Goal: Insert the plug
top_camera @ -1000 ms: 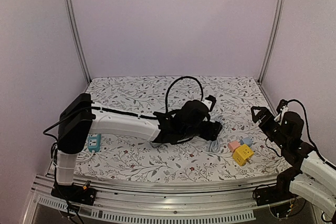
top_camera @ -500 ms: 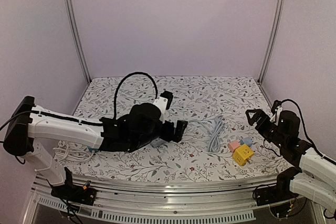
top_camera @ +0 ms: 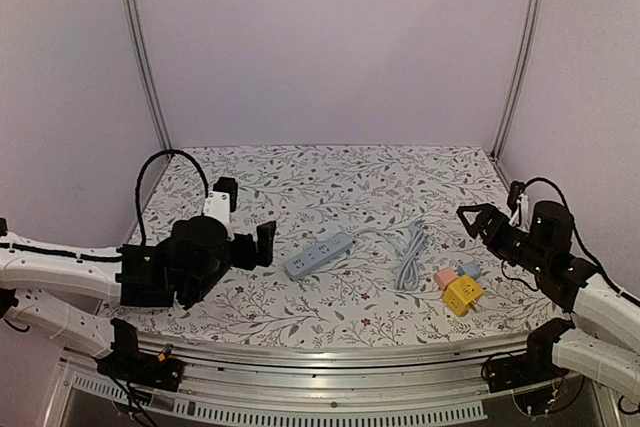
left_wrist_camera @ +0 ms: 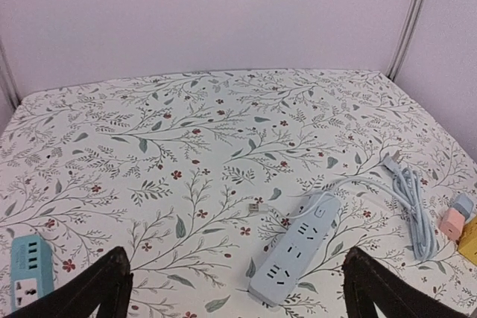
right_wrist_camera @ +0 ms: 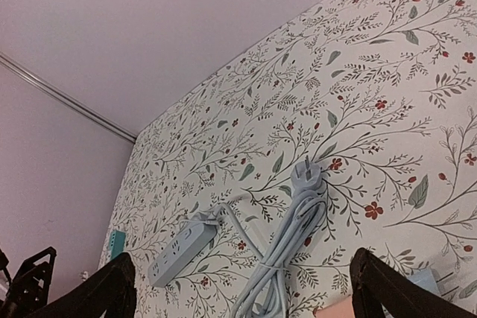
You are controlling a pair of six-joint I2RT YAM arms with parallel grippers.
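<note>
I see the plug [right_wrist_camera: 306,173] lying flat at the far end of its bundled cord [top_camera: 409,259], pointing far; the bundle runs near to far, just right of the power strip [top_camera: 318,255]. My right gripper [top_camera: 487,205] hangs to its right, my left gripper [top_camera: 248,213] well left; both spread wide, holding nothing

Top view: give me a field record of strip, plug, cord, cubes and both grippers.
strip: flat on table, centre, sockets empty
plug: loose on table, at far end of cord
cord: bundled, right of strip
cubes: pink, blue, yellow, clustered right of cord
left gripper: open, empty, left of strip
right gripper: open, empty, right of cord
</note>
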